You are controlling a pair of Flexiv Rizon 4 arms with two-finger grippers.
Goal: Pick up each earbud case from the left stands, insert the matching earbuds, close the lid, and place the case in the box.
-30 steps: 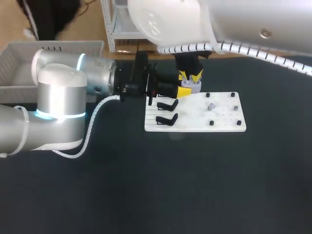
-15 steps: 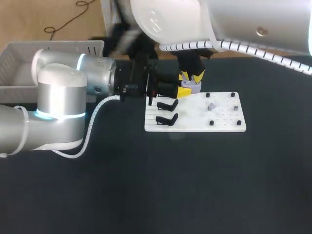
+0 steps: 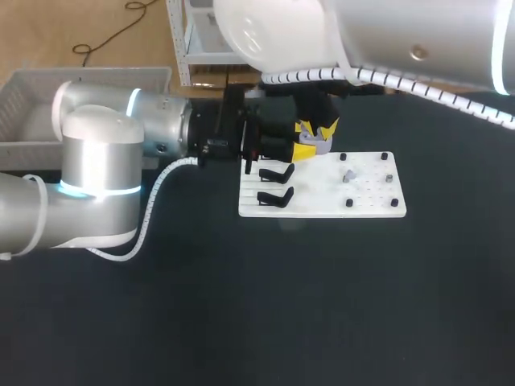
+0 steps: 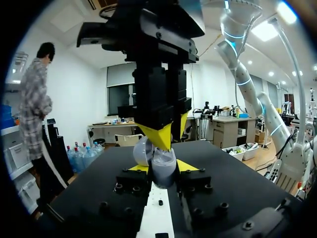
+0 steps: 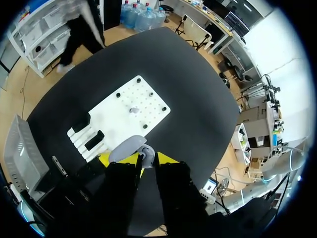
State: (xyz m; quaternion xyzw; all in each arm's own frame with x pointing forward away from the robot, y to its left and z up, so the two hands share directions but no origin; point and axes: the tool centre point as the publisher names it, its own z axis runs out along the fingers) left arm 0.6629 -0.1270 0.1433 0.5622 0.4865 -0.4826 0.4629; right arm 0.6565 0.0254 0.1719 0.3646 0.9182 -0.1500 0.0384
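left claw [image 4: 162, 167]: clamped on the earbud case [image 4: 158, 159], a yellow tip pressed to each side, held in the air over the far edge of the white board [image 3: 370, 203]
right claw [image 3: 319, 129]: coming straight down from above, yellow tips right at the open top of the case; can't tell if it's pinching something or just closed up
case: small grey thing, lid [image 5: 125, 148] flipped open and hanging off to one side, off the stands and up in the air between both claws
stands [image 3: 276, 172]: two black ones, on the board's left end just below the left claw
board: flat on the black table [image 3: 241, 305], black pegs near the corners, a small grey piece [image 3: 349, 174] sitting around the middle
box [image 3: 24, 88]: white basket at the far left edge, behind the left arm, well apart from the case
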